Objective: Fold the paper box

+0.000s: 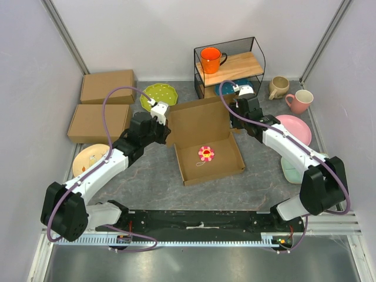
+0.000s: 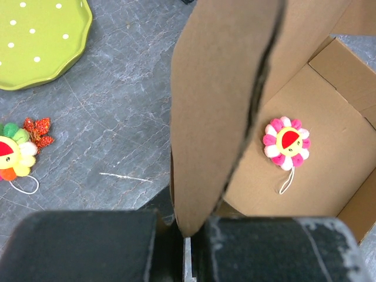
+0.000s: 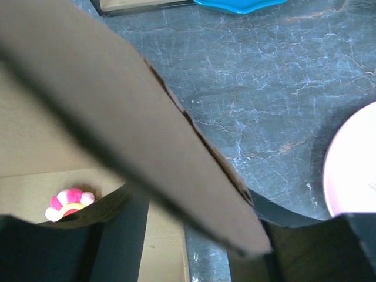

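Left wrist — left jaws clamp paper box (image 2: 217,106) flap edge.

Paper box (image 1: 220,158): plain brown corrugated cardboard, mid-table, partly folded. Base tray formed, low side walls upright, interior open from above. Lid (image 1: 197,120) joined along far edge, raised and tilted back, not closed.
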You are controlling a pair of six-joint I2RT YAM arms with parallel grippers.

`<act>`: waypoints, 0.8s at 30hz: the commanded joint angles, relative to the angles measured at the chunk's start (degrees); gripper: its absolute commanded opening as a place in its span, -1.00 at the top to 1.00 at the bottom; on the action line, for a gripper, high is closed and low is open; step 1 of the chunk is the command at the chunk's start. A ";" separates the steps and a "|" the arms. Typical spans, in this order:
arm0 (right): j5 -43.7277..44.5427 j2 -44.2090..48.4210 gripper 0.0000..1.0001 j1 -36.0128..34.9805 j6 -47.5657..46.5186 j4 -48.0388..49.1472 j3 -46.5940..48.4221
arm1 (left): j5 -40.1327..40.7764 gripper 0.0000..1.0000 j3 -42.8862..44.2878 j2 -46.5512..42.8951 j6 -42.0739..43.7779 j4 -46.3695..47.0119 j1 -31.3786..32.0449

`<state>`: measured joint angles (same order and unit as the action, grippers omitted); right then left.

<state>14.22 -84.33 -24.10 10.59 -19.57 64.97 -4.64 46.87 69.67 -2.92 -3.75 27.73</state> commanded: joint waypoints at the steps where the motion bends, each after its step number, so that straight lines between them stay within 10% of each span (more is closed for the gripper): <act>1: -1.73 -1.53 -0.07 0.37 -0.66 2.61 1.83 | -0.54 0.97 1.82 0.47 2.83 1.90 0.31; 10: -3.84 -1.10 0.60 0.37 2.32 3.14 0.42 | -0.19 0.97 1.56 0.82 2.83 2.43 0.40; 24: -4.73 9.53 0.91 -0.69 10.93 6.39 -12.40 | 2.97 0.96 1.91 2.84 0.90 3.48 0.40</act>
<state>9.82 -78.26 -24.27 17.28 -12.97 55.70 -3.70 47.00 71.24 -2.90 -1.34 27.88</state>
